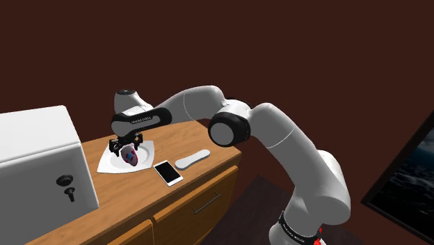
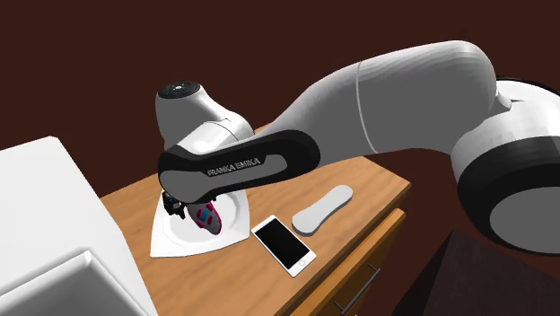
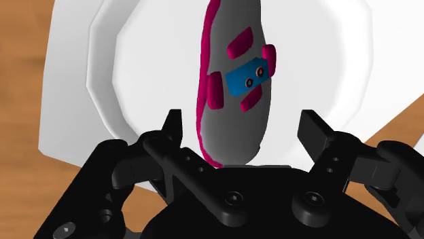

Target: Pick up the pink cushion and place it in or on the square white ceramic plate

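Observation:
The cushion [image 3: 234,102] is an oval grey pad with a pink rim, pink patches and a blue patch. It lies in the round well of the square white plate [image 3: 149,68] on the wooden counter. My gripper [image 3: 242,122] hangs just above it, open, its fingers standing either side of the cushion's near end without clasping it. In the shoulder view the gripper [image 1: 129,147] points down over the cushion [image 1: 131,157] and plate [image 1: 110,165]. The second exterior view has the cushion [image 2: 209,218] peeking out under the hand [image 2: 184,211], on the plate [image 2: 179,241].
A white phone with a dark screen [image 1: 167,172] lies just right of the plate, and a grey oblong object [image 1: 193,159] lies beyond it. A big white box with a knob [image 1: 38,160] stands at the counter's left. Drawer fronts [image 1: 202,202] face the stand.

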### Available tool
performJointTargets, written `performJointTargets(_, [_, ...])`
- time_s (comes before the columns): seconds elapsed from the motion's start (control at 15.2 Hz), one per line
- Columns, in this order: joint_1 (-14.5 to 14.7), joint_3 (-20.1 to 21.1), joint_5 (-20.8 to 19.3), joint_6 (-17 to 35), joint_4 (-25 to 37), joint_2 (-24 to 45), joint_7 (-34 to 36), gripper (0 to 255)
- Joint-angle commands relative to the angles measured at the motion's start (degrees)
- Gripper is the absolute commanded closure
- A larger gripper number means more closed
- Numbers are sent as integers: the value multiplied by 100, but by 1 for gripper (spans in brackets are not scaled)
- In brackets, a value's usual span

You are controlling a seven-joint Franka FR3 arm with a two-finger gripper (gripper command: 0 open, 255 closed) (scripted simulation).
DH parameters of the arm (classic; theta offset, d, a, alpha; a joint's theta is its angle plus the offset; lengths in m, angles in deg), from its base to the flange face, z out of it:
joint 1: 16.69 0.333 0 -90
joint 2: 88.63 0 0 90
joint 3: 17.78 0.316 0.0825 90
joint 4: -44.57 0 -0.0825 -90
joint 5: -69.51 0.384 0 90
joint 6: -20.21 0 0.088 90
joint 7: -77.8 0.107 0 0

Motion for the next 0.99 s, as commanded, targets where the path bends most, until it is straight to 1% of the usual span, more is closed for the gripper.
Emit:
performJointTargets(0.0, [0, 0, 0, 0, 0, 0, 0, 0])
performJointTargets(0.13, [0, 0, 0, 0, 0, 0, 0, 0])
performJointTargets(0.4, [-1, 10, 7, -277, -309, -585, 1, 0])
performJointTargets(0.92, [-1, 10, 7, -276, -308, -584, 1, 0])
